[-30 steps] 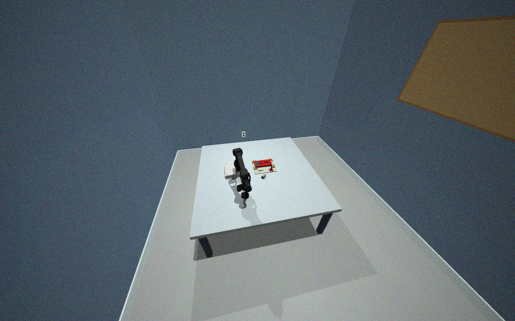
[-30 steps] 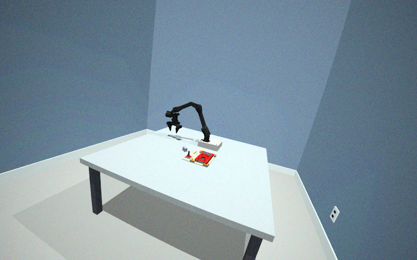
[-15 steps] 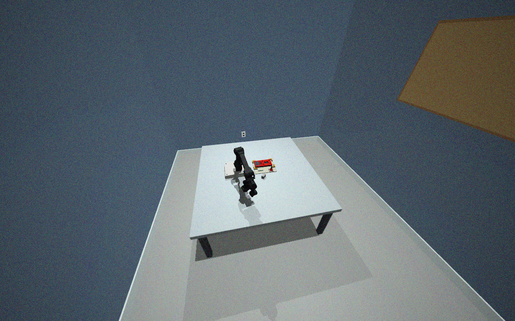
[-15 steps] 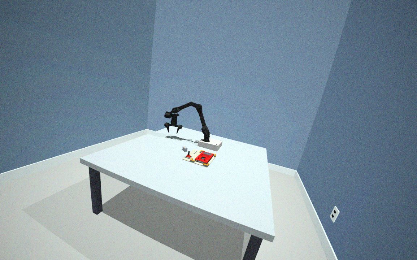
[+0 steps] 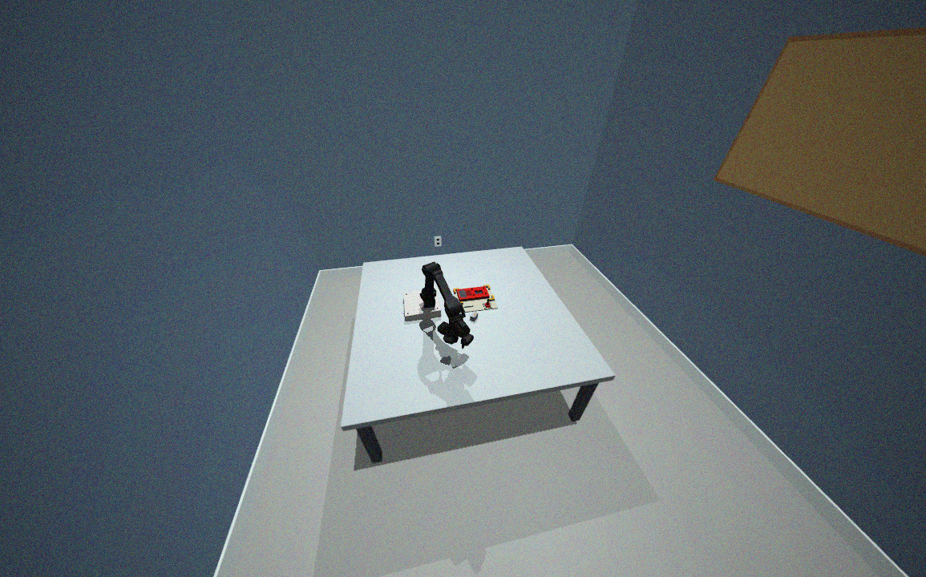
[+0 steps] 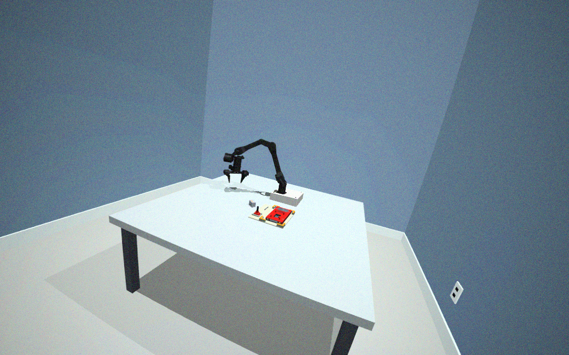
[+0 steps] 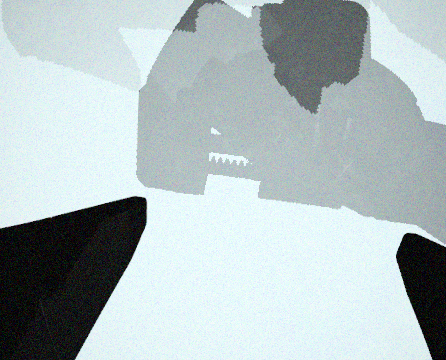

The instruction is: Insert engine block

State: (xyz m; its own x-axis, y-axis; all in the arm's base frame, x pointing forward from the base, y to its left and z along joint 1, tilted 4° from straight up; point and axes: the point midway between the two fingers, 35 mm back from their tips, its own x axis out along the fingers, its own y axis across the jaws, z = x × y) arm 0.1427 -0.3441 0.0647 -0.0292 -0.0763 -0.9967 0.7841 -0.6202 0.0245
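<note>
A small grey block [image 5: 474,316] [image 6: 252,203], which looks like the engine block, stands on the table just outside the pale board. The red car body [image 5: 472,293] [image 6: 279,214] lies on the board, with a dark opening in its top. The slot and the rib are too small to make out. My gripper [image 6: 235,181] [image 7: 278,230] is open and empty, its fingers wide apart. It points down and hangs above the table, well away from the block and the car body. The wrist view shows only table top and the arm's shadow between and beyond the fingers.
The pale board [image 6: 265,217] has orange corner pieces around the car body. A red piece with a black upright post [image 6: 257,211] stands on the board near the block. The arm's white base box [image 5: 417,316] [image 6: 284,199] stands beside the board.
</note>
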